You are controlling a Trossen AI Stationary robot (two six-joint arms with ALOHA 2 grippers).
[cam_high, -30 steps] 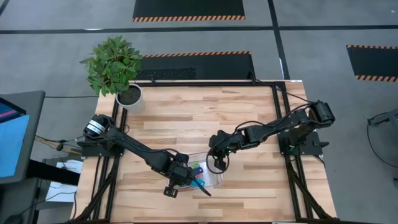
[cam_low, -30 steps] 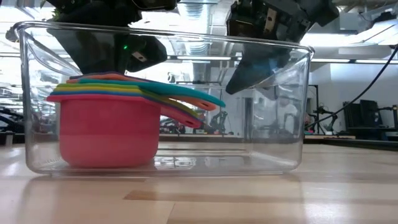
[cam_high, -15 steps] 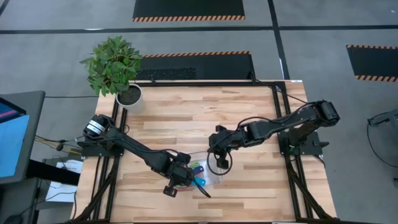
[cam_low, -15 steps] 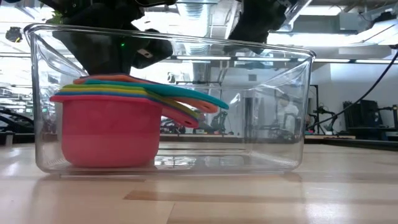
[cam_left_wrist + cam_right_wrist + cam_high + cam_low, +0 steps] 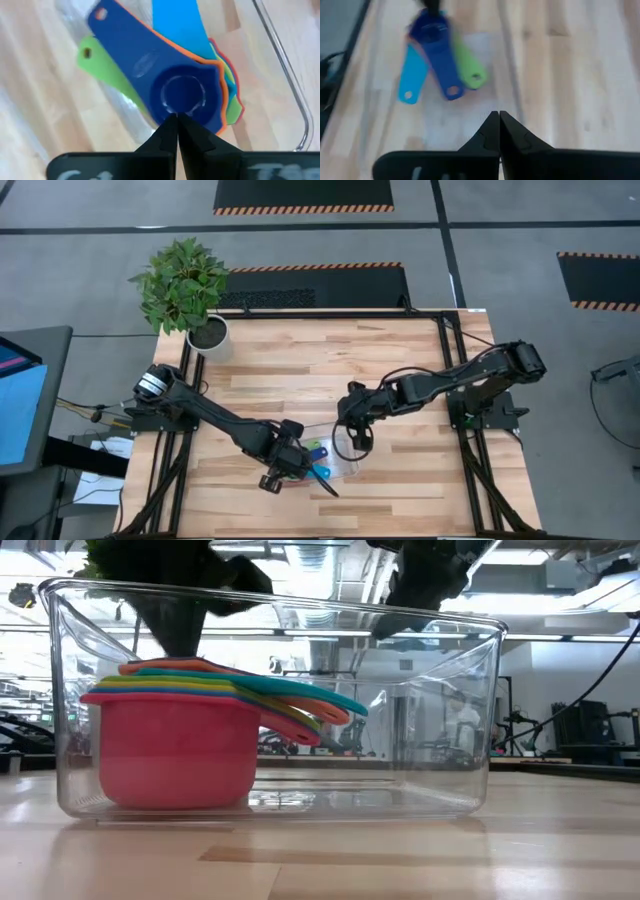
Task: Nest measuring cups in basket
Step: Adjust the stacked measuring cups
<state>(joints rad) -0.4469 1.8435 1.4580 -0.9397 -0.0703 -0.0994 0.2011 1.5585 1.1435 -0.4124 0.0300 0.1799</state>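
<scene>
While both grippers' jaws press together, one cup stack (image 5: 175,745) fills one basket (image 5: 440,740).

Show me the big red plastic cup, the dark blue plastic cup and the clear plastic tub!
big red plastic measuring cup (image 5: 172,752), low view, on its side wall.
dark blue plastic measuring cup (image 5: 184,94), left wrist view, on its round bowl.
clear plastic rectangular tub (image 5: 440,720), low view, on its bare front wall.
</scene>
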